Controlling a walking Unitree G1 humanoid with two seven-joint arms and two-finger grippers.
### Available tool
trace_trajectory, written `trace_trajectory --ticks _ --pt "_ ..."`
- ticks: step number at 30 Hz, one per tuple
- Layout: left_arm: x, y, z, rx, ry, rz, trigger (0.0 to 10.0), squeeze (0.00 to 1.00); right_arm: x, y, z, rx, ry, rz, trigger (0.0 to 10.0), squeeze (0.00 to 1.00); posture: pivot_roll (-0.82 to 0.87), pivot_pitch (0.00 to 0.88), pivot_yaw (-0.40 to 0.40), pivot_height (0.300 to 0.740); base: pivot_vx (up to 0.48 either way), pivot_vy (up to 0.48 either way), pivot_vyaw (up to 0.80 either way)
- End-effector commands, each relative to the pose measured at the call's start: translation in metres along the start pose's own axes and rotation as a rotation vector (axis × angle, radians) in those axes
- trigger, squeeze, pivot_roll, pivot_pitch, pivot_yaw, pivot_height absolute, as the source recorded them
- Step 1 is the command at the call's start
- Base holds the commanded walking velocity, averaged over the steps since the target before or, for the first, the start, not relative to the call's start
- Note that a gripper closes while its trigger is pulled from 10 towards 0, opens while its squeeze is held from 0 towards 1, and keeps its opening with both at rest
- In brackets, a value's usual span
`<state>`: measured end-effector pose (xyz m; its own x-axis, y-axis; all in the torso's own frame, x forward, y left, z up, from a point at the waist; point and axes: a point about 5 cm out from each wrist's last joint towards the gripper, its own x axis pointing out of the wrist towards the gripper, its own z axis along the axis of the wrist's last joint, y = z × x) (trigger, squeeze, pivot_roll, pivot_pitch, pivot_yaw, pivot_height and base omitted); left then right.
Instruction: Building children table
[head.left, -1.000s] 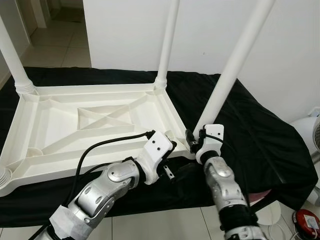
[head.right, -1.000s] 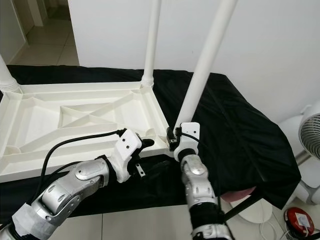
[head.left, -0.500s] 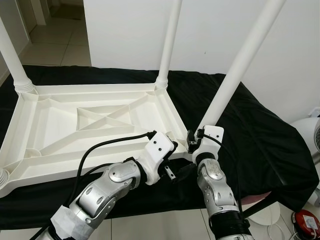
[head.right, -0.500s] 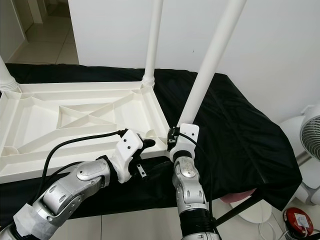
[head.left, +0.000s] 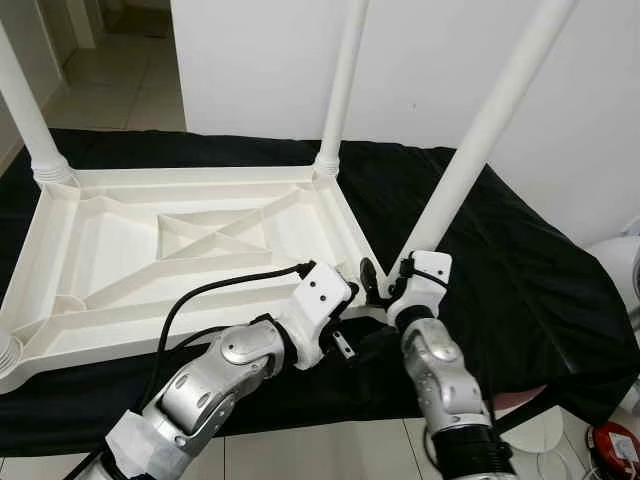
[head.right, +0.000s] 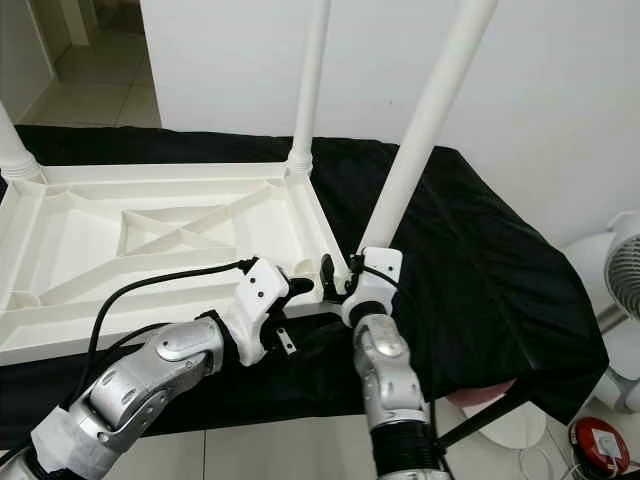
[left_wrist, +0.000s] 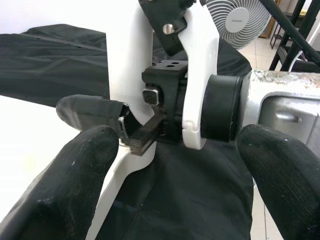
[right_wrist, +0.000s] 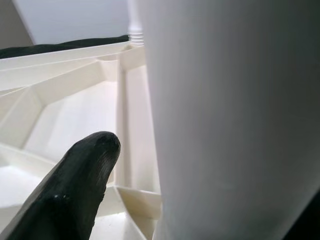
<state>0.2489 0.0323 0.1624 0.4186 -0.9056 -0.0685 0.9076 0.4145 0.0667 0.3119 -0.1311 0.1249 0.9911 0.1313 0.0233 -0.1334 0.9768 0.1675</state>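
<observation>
Your upturned white tabletop (head.left: 190, 250) lies on the black cloth (head.left: 520, 280), centre-left of the frame; your right gripper (head.left: 385, 288) sits at the foot of the leaning leg (head.left: 480, 140) at the near right corner, fingers spread around it; your left gripper (left_wrist: 165, 150), fingers wide, hovers just beside it.

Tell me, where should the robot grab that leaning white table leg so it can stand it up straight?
Probably low on the leaning leg, just above the near right corner of the upside-down tabletop, where the right gripper already sits. Come from the robot's side: the leg is round and smooth, so fingers either side of it can steady it there.
</observation>
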Motion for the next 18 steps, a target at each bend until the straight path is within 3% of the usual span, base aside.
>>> trace_trajectory --ticks 1,6,8,18 --pt "0.001 -0.005 0.000 0.013 0.004 -0.110 10.0 0.00 -0.001 -0.002 0.000 0.001 0.012 0.061 10.0 0.00 -0.03 0.000 -0.110 0.740 0.000 0.000 0.00" --pt "0.001 -0.004 0.000 0.015 0.005 -0.112 10.0 0.00 -0.004 -0.006 0.000 -0.034 0.012 0.126 10.0 0.00 -0.03 0.000 -0.105 0.740 0.000 0.000 0.00" --pt "0.001 0.001 0.002 0.026 0.006 -0.105 10.0 0.00 -0.007 -0.013 0.000 -0.109 0.018 0.238 10.0 0.00 -0.02 0.000 -0.103 0.740 0.000 0.000 0.00" --pt "-0.002 0.002 0.002 0.032 0.011 -0.098 10.0 0.00 -0.004 -0.035 -0.002 -0.226 0.068 0.419 10.0 0.00 -0.01 0.000 -0.097 0.740 0.000 0.000 0.00"
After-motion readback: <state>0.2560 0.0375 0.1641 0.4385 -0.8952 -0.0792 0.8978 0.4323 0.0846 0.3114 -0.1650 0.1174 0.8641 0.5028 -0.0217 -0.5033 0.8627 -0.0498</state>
